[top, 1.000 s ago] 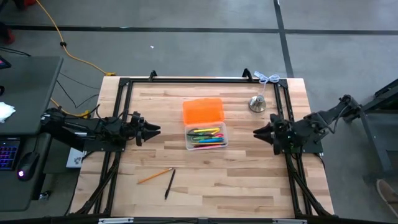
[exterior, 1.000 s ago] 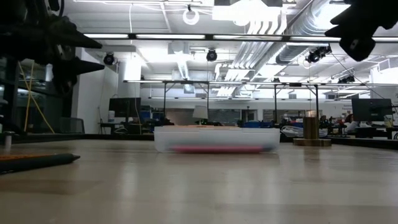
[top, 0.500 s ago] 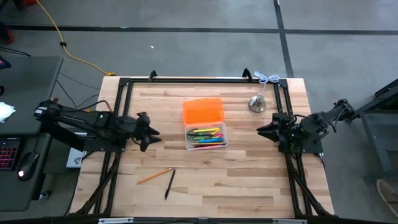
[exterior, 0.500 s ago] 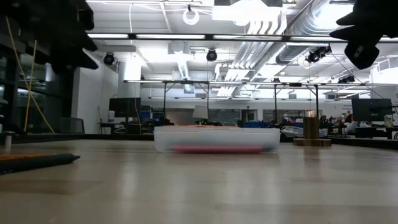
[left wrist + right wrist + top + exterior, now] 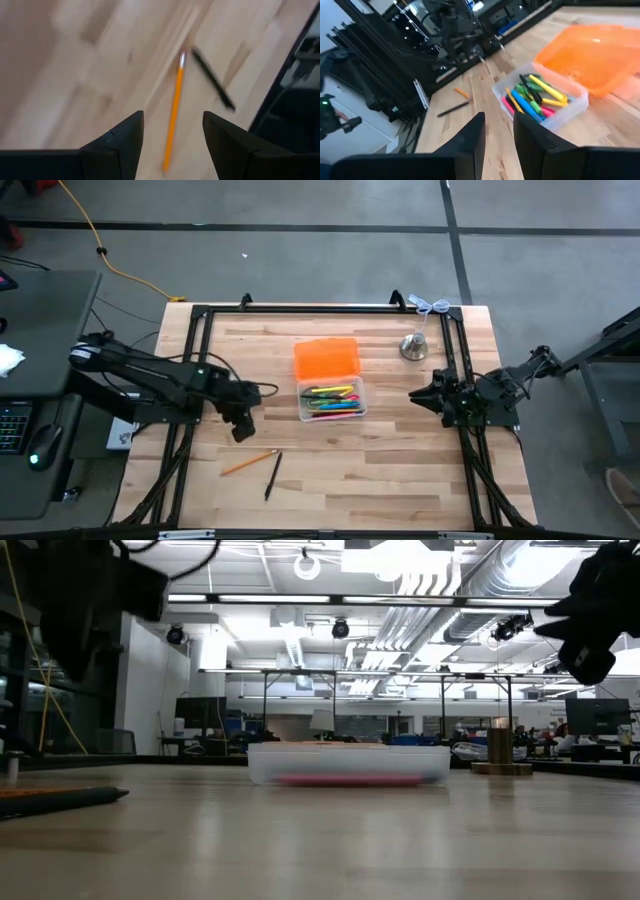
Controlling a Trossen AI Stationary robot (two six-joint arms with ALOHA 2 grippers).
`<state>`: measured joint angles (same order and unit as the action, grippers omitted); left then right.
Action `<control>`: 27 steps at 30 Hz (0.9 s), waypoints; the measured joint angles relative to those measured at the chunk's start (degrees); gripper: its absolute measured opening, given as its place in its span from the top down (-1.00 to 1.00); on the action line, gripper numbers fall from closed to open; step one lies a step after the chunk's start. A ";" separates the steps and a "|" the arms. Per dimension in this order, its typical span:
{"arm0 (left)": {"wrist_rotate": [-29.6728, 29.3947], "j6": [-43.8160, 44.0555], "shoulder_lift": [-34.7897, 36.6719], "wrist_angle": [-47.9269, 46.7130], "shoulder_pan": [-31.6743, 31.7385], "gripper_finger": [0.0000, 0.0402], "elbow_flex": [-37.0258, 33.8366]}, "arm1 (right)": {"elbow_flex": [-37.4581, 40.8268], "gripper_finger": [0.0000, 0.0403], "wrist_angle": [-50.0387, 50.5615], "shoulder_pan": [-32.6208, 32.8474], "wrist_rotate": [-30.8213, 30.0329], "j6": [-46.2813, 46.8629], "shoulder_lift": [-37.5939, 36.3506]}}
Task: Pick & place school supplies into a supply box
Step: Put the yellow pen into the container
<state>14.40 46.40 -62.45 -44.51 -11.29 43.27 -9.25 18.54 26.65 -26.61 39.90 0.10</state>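
1. Left gripper (image 5: 243, 428), fingers apart and empty, hangs above the orange pencil (image 5: 249, 462) on the desk (image 5: 400, 470); the black pen (image 5: 272, 476) lies just beside it.
2. Recommend centring the pencil between the fingers, closing mid-shaft and avoiding the pen.
3. Supply box (image 5: 331, 399) stands open, part-filled.
4. Right gripper (image 5: 416, 396) waits with a narrow gap, empty.
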 joint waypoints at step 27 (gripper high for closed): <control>-1.40 22.89 -15.65 10.10 -18.88 -0.16 0.31 | 2.31 0.61 -0.73 0.00 1.55 1.68 0.20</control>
<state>13.00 69.30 -78.10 -34.41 -30.17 43.58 -6.94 17.80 26.65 -25.06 41.58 0.30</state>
